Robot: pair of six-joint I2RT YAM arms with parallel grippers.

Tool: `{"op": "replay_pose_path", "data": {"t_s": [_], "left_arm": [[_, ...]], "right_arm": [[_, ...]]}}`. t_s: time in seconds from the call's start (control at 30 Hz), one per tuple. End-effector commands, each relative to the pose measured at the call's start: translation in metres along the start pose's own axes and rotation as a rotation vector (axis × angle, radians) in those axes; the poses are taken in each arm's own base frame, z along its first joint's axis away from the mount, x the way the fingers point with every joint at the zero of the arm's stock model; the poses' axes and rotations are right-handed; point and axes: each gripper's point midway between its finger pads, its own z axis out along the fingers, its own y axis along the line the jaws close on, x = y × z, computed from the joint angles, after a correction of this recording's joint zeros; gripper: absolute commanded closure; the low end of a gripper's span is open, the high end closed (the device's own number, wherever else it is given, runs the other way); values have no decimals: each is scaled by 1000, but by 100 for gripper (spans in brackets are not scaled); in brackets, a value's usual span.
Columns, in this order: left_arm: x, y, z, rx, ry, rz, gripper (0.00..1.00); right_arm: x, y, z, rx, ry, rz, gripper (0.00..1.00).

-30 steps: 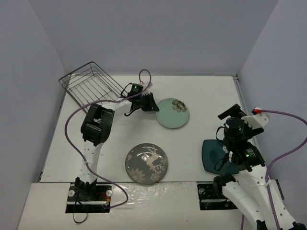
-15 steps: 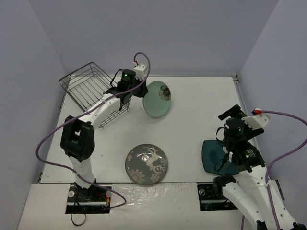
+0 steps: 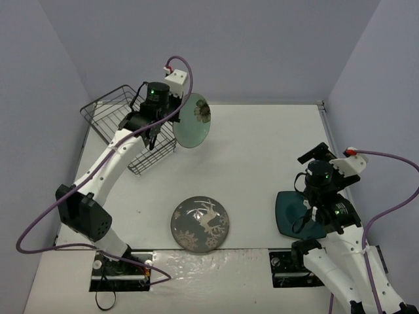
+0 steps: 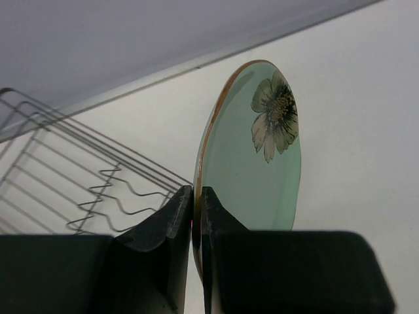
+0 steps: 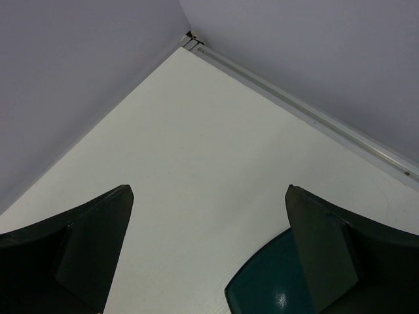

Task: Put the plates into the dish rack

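Since a second ago we see the mint-green plate (image 3: 193, 120) lifted off the surface (image 3: 268, 147), gripped on edge by the left tool (image 4: 196, 195); the dish rack (image 3: 110, 116) lies just to its left.

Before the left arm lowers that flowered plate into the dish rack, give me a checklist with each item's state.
1. Left jaws shut on the mint-green flowered plate rim: ok.
2. Plate off the table, held on edge: ok.
3. Plate above the wire dish rack: not ok, it hangs beside the rack's right side.
4. Rack free of other plates: ok.
5. Plate lined up with a rack slot: cannot tell.
6. Right jaws open, far from the rack: ok.
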Motion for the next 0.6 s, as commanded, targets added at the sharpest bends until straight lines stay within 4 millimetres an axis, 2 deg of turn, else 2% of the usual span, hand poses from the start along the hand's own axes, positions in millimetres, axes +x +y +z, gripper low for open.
{"op": "replay_pose_path", "data": {"t_s": [0.0, 0.13, 0.33, 0.4, 0.47, 0.57], "left_arm": [[-110, 68, -96, -328, -284, -3, 100], [-105, 104, -125, -522, -295, -53, 100], [-76, 156, -156, -773, -188, -182, 100], [-71, 166, -161, -839, -165, -207, 100], [-65, 182, -173, -973, -123, -231, 100], [-46, 193, -177, -1086, -23, -240, 100]], "right_arm": [[-10, 0, 3, 27, -51, 48, 0], [-10, -1, 3, 34, -51, 42, 0], [-8, 0, 5, 34, -51, 45, 0], [-7, 1, 6, 34, -47, 40, 0], [-4, 2, 7, 37, -39, 30, 0], [-1, 4, 10, 41, -35, 25, 0]]}}
